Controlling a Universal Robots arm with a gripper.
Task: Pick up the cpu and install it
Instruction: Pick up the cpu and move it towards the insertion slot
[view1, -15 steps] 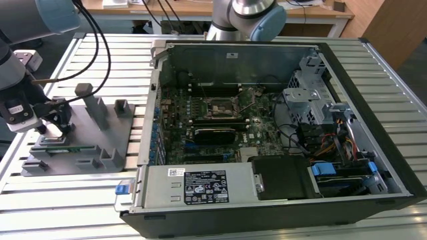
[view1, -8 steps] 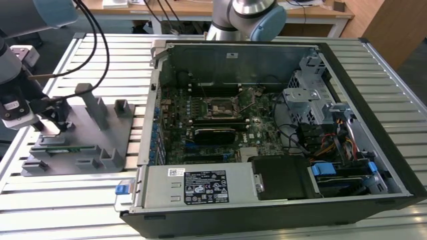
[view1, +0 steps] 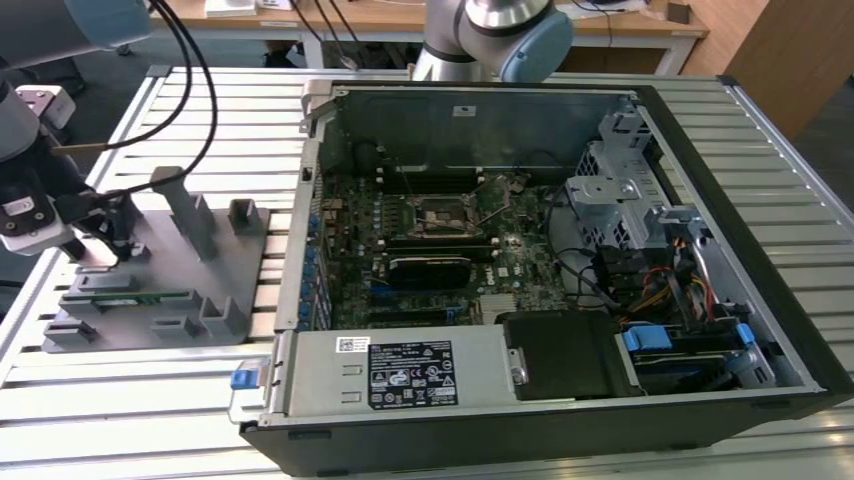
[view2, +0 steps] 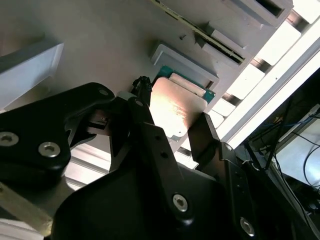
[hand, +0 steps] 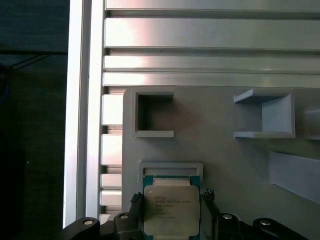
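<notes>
jaws straddle the cpu (hand: 171, 210) on the grey tray (hand: 225, 160), closed on its sides, gripping it.

The arm (view1: 527, 45) has silver-grey tubes and pale blue caps on its joints. Thin black cables (view1: 215, 95) run along it. The hand (view2: 172, 107) is made of matte black, rounded plates, fastened with silver hex screws (view2: 180, 202). The wrist (view1: 30, 215) is light grey.

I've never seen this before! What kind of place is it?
Probably a robot workshop for building computers: a robot arm, an open computer case on a slatted metal table, and a grey tray holding the cpu.
</notes>
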